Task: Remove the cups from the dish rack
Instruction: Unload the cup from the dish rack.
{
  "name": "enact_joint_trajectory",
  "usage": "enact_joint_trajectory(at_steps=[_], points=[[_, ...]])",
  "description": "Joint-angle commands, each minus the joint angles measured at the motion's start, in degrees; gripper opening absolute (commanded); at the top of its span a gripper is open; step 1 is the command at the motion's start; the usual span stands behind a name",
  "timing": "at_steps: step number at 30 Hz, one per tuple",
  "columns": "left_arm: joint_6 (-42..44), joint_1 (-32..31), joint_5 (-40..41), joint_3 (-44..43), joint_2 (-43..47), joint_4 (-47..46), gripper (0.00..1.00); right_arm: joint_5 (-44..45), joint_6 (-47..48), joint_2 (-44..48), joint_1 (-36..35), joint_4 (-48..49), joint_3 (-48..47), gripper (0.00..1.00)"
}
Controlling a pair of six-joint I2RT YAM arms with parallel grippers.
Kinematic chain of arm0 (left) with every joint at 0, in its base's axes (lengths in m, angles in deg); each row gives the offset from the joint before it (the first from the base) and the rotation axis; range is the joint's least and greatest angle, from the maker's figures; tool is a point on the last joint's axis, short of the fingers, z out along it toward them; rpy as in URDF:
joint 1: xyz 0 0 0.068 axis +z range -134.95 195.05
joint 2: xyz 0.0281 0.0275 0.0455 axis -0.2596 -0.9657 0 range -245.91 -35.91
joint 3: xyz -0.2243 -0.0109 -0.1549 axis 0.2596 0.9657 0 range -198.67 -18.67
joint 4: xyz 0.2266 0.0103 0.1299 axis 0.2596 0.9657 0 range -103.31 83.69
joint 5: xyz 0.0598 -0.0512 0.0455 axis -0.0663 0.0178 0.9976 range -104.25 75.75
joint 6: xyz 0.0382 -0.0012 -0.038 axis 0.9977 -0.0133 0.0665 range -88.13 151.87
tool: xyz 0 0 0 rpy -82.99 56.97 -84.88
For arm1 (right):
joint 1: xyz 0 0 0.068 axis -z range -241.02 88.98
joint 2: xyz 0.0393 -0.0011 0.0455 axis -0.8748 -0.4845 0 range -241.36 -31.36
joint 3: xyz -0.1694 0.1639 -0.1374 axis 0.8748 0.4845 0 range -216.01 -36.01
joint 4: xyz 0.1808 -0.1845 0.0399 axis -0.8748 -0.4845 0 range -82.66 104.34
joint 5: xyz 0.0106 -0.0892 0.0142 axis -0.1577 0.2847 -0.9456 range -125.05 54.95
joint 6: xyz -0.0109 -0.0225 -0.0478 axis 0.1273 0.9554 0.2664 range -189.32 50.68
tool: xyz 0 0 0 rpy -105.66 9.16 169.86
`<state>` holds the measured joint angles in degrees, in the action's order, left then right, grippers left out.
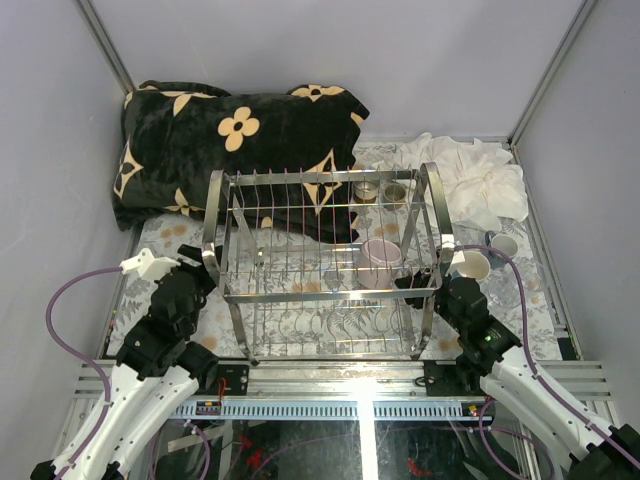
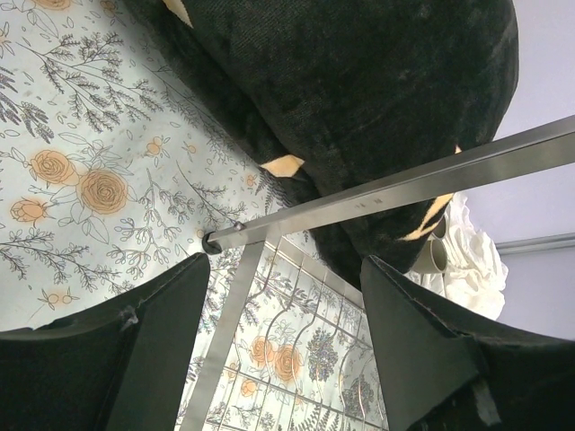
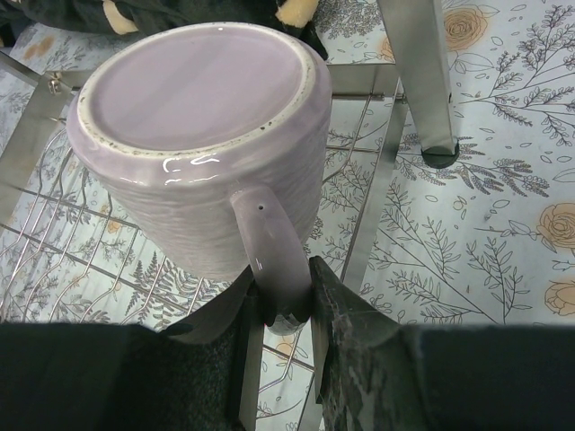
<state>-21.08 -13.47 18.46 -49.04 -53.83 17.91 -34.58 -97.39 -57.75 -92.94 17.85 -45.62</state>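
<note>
The chrome wire dish rack stands mid-table. A pink-mauve mug sits upside down in its right end. In the right wrist view that mug fills the frame, base up, and my right gripper is shut on its handle. Two metal cups show at the rack's far right corner. My left gripper is open with nothing in it, at the rack's left end, looking under a rack bar. In the top view it sits beside the left looped handle.
A cream cup and another cup stand on the floral cloth right of the rack. Behind them lies a crumpled white cloth. A black blanket with tan flowers lies behind the rack at the left. Grey walls enclose the table.
</note>
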Motion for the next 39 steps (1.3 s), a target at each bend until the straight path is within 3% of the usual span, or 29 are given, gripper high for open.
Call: enact_joint_trajectory(at_steps=[1,8,20,29,39], points=[[0.92,-0.26,0.29,0.63,0.43,-4.01,0.68,1.76,-0.28,0.64,0.19,1.48,-2.24,0.00],[1.01,-0.29,0.16,0.51,0.42,-4.15,0.68,2.60,0.87,-0.45,0.19,1.45,-3.00,0.00],[1.09,-0.36,-0.04,0.68,0.87,-4.23,0.68,1.07,1.38,-14.63,0.17,0.41,-8.55,0.00],[1.27,-0.31,-0.11,1.00,0.77,-4.67,0.68,0.00,0.50,-13.05,0.19,2.64,-6.77,0.00],[1.30,-0.32,-0.26,0.93,1.27,-4.42,0.68,6.01,1.51,-14.75,0.19,1.35,-7.74,0.00]])
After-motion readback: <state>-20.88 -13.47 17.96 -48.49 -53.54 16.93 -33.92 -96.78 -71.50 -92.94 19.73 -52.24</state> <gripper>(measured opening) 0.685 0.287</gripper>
